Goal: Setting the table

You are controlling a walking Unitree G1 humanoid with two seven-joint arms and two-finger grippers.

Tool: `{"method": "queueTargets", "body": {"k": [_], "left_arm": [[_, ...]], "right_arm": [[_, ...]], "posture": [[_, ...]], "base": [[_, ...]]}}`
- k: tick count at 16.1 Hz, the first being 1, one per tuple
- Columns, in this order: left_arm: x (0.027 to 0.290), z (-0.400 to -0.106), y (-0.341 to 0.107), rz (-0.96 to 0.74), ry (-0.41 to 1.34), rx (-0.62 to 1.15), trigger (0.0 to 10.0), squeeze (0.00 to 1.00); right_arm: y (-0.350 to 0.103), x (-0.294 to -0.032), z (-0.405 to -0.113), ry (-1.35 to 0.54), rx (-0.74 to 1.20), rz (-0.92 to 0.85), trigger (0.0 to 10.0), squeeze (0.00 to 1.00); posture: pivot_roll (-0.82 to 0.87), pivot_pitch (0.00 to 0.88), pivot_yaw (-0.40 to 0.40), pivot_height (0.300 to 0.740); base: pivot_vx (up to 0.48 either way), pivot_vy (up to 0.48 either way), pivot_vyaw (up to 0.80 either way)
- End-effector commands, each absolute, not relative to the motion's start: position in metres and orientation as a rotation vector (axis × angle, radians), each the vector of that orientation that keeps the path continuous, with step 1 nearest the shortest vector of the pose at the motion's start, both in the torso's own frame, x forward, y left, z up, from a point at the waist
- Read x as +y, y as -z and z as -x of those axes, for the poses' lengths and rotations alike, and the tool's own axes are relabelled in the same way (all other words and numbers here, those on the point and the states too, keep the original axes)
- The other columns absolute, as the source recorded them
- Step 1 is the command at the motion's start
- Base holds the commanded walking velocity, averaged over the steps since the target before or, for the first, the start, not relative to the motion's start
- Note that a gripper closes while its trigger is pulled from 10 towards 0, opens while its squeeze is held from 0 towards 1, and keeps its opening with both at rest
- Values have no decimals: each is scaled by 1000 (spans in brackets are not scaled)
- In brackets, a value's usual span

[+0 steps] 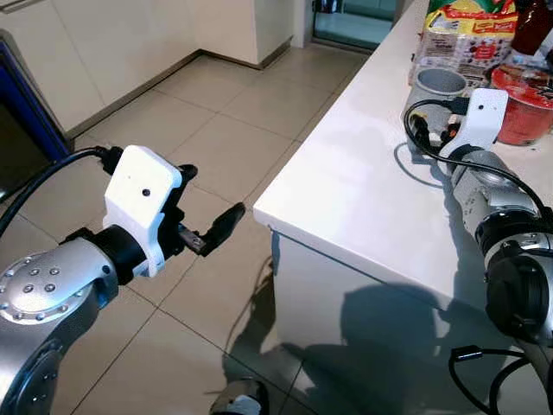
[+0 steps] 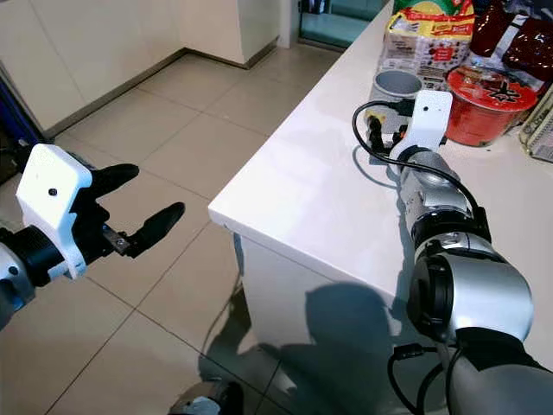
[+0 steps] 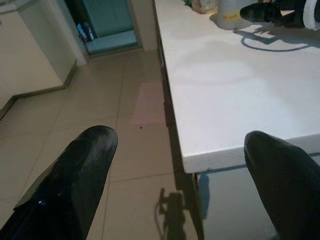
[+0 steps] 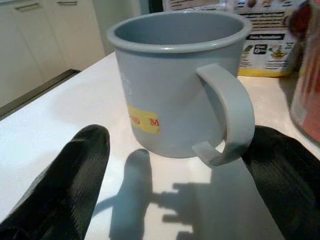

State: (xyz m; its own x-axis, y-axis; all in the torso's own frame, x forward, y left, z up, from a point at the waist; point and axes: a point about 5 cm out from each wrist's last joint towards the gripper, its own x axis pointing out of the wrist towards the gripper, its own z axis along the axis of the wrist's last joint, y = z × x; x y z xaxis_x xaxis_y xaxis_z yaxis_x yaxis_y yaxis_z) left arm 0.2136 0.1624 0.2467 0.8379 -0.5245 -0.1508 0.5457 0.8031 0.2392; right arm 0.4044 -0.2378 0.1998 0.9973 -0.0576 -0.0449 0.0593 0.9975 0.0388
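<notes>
Across the right half of the head view I have the white surface, its near corner toward the middle of the frame and tiled floor taking the left. Along the surface's far edge, at the upper right, stand a printed food box and a red-lidded bowl. My right arm lies over the surface toward them, and the right end effector is spread wide, empty, fingers either side of the grey mug. In the right wrist view the mug sits upright, a yellow label on its side, handle turned toward the lower right of the frame; one finger is by the handle, whether touching I cannot tell. The left end effector hangs over the floor at centre left, also spread wide and holding nothing.

I judge the table-setting barely begun: no piece is laid out yet. The mug must be closed on, lifted and placed, then everything else.
</notes>
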Motion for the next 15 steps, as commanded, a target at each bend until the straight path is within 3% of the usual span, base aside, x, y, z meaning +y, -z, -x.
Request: {"method": "queueTargets", "body": {"k": [1,7,8,9,10,11,15], "left_arm": [[163,-210,-252,-298,577,62,10000,0],[163,-208,-252,-297,572,68,10000,0],[162,-208,-253,-296,572,67,10000,0],[162,-207,-253,-295,572,66,10000,0],[162,-205,-253,-288,579,68,10000,0],[161,-204,-252,-282,595,72,10000,0],[156,-198,-252,-251,654,73,10000,0]], "right_arm": [[-207,-234,-407,44,32,-45,10000,0],[-206,-237,-406,77,27,-33,10000,0],[-208,-236,-407,82,23,-17,6078,0],[-208,-236,-407,87,23,-5,4667,0],[-208,-236,-407,97,25,8,2000,0],[-209,-237,-407,108,27,13,431,0],[-209,-238,-407,128,34,29,0,0]], "posture": [[473,125,68,740],[471,124,70,740],[472,124,69,740],[472,123,68,740],[473,121,68,740],[474,121,67,740],[478,121,63,740]], "base": [[0,0,0],[0,0,0],[0,0,0],[0,0,0],[0,0,0],[0,0,0],[0,0,0]]}}
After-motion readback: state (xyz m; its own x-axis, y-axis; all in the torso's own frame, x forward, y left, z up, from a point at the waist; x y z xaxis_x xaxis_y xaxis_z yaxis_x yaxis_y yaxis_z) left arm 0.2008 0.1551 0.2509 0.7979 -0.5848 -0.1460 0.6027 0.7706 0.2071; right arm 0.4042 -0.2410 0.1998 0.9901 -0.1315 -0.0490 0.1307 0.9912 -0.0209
